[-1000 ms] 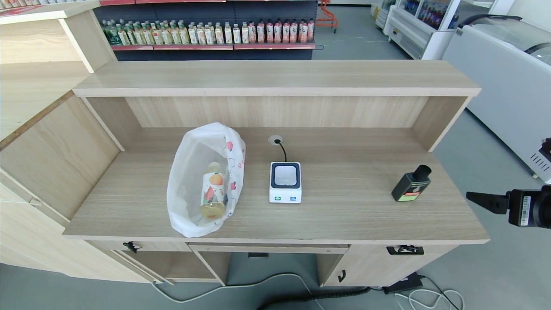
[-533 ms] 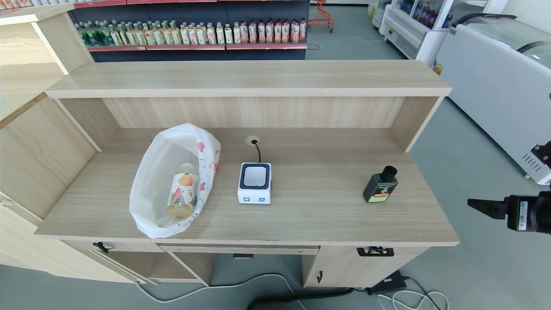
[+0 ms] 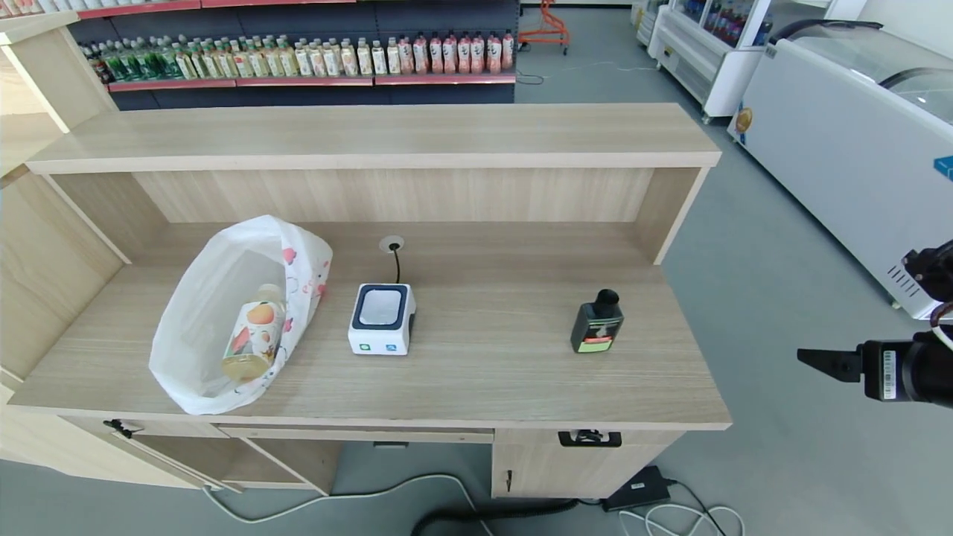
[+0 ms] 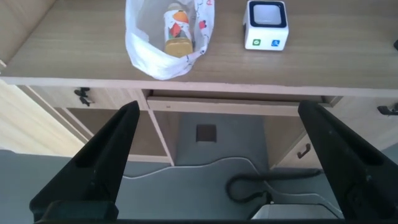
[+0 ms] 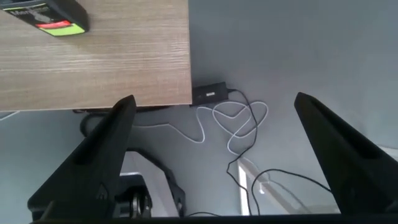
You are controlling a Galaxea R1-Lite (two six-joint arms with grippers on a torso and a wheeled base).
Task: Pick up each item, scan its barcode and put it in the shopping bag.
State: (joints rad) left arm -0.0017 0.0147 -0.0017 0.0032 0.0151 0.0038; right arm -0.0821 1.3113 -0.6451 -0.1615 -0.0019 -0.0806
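A white shopping bag (image 3: 216,298) lies open on the counter's (image 3: 484,372) left part, with an orange drink bottle (image 3: 253,339) inside it. Beside it stands the white barcode scanner (image 3: 382,318). A black bottle with a green and red label (image 3: 597,324) stands towards the counter's right end. My right gripper (image 3: 819,362) hangs open over the floor beyond that end, well apart from the black bottle (image 5: 46,15). My left gripper (image 4: 217,112) is open in front of the counter, higher than its front edge, facing the bag (image 4: 149,50) and scanner (image 4: 267,25).
A raised wooden ledge (image 3: 372,138) walls off the counter's back. A white chest freezer (image 3: 841,149) stands to the right. Cables (image 5: 236,121) and a power adapter (image 5: 209,93) lie on the grey floor. Shelves of bottles (image 3: 298,56) stand far behind.
The whole head picture has shifted left, so the camera has moved. Bag, scanner and black bottle keep their places on the counter. My right gripper stays open.
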